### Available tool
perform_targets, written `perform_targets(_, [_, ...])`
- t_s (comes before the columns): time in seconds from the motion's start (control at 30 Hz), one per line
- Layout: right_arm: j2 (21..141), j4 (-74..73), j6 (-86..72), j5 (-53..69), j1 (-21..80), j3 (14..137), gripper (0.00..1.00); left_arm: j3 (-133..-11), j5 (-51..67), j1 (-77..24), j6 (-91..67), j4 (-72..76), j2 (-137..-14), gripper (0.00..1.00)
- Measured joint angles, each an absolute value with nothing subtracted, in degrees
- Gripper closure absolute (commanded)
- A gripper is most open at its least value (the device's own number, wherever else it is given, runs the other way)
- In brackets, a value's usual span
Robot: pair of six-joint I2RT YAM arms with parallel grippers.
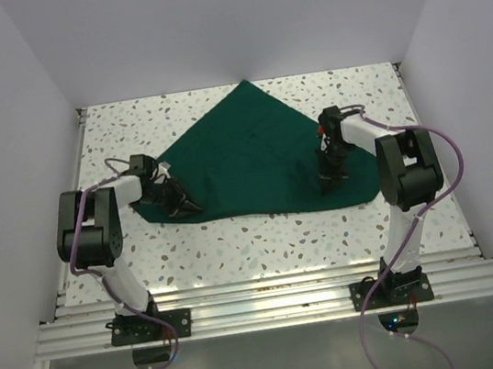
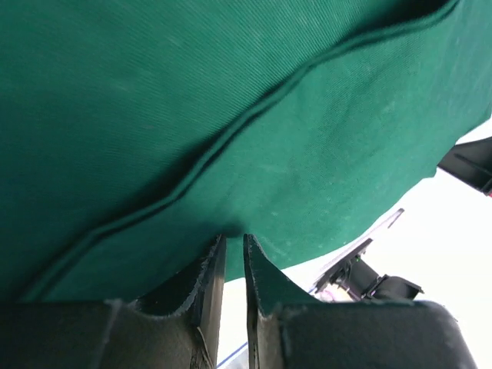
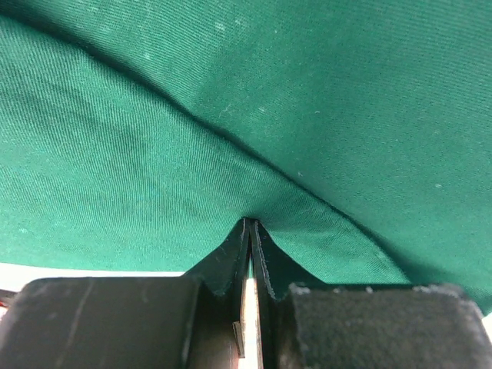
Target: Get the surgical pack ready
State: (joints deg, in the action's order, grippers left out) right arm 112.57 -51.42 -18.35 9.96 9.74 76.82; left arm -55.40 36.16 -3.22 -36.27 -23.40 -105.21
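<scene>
The surgical pack shows as a dark green drape (image 1: 251,151) lying on the table, folded to a triangle with its point at the far side and its long edge toward me. My left gripper (image 1: 187,208) sits at the near left corner. In the left wrist view its jaws (image 2: 233,240) stand a narrow gap apart, tips against the drape's (image 2: 231,115) edge, with pale table showing between them. My right gripper (image 1: 330,183) is at the near right edge. Its jaws (image 3: 250,223) are shut on a puckered fold of the drape (image 3: 231,115).
The speckled white table (image 1: 237,242) runs between white walls on the left, right and far sides. An aluminium rail (image 1: 263,298) with both arm bases crosses the near edge. Purple cables loop beside each arm.
</scene>
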Motion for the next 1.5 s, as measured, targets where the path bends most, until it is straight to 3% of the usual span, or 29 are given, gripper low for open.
perform_targets(0.47, [113.1, -51.18, -18.37, 9.87, 9.72, 76.84, 0.93, -53.34, 32.86, 14.33, -28.82, -30.81, -101.12, 0.75])
perform_targets(0.7, [113.36, -51.62, -18.13, 9.93, 9.72, 77.78, 0.92, -60.49, 24.49, 17.15, -25.28, -35.92, -100.68, 0.4])
perform_targets(0.83, [113.36, -51.64, -17.89, 9.96, 9.72, 78.39, 0.92, -68.03, 18.33, 17.32, -24.38, -36.71, -100.71, 0.36])
perform_targets(1.03, [113.36, -51.66, -17.69, 10.02, 9.69, 78.85, 0.92, -75.53, 13.87, 18.28, -24.21, -36.6, -105.6, 0.35])
perform_targets(1.33, [113.36, -51.64, -17.5, 10.24, 9.69, 78.85, 0.92, -76.86, 11.07, 18.37, -23.05, -37.17, -111.87, 0.36])
perform_targets(1.43, [113.36, -51.66, -17.43, 10.24, 9.69, 78.85, 0.92, -77.17, 11.46, 18.37, -22.87, -36.93, -112.31, 0.43])
perform_targets(1.5, [113.36, -51.66, -17.3, 10.22, 9.69, 78.85, 0.92, -77.1, 12.99, 18.39, -22.81, -36.07, -112.53, 0.58])
